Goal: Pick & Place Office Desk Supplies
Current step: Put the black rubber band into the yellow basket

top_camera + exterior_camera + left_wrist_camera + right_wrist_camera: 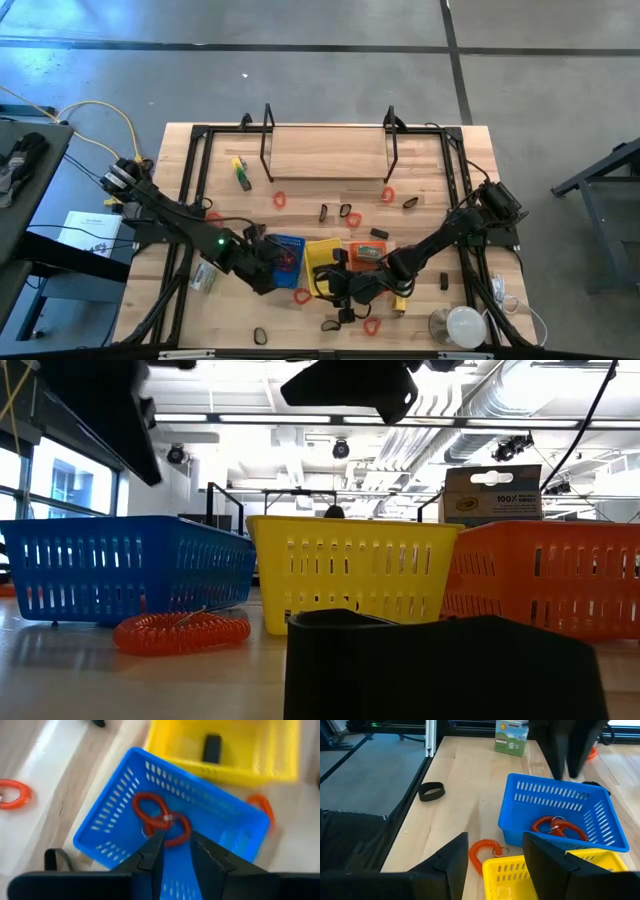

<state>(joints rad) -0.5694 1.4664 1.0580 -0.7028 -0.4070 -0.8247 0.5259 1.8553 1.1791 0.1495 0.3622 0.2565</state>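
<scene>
One red coil (162,822) is seen released in the blue tray (115,827) just beneath the left gripper (175,851), whose fingers are parted.

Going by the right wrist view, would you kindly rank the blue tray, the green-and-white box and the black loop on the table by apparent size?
1. blue tray, clearly largest.
2. green-and-white box; farther away, so its true size is unsure.
3. black loop, smallest.

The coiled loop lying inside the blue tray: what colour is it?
Red-orange. The coiled loop shows best in the left wrist view, lying on the floor of the blue tray.
</scene>
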